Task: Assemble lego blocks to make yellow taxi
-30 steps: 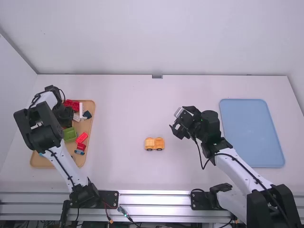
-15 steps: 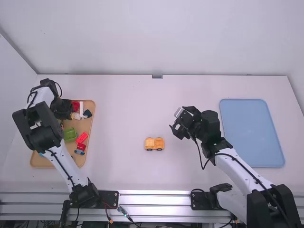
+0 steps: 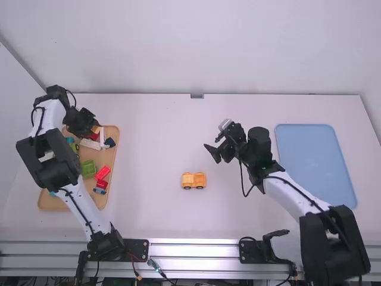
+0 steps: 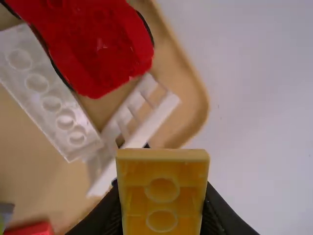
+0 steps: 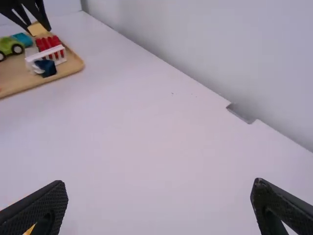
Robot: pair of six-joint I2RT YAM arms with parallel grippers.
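Over the far end of the wooden tray, my left gripper holds a yellow-orange block. In the left wrist view my left gripper is shut on this block, whose two round studs face the camera. An orange-yellow car piece with dark wheels stands on the table near the middle. To its far right my right gripper hangs above the table. The right wrist view has my right gripper open, its fingers wide apart with nothing between them.
The wooden tray at the left holds a green block, red pieces, white pieces and a dark blue piece. A blue tray lies at the right.
My left gripper has moved away from the camera over the tray and now shows with the yellow-orange block. My right gripper has shifted slightly left. The car piece stayed where it was.
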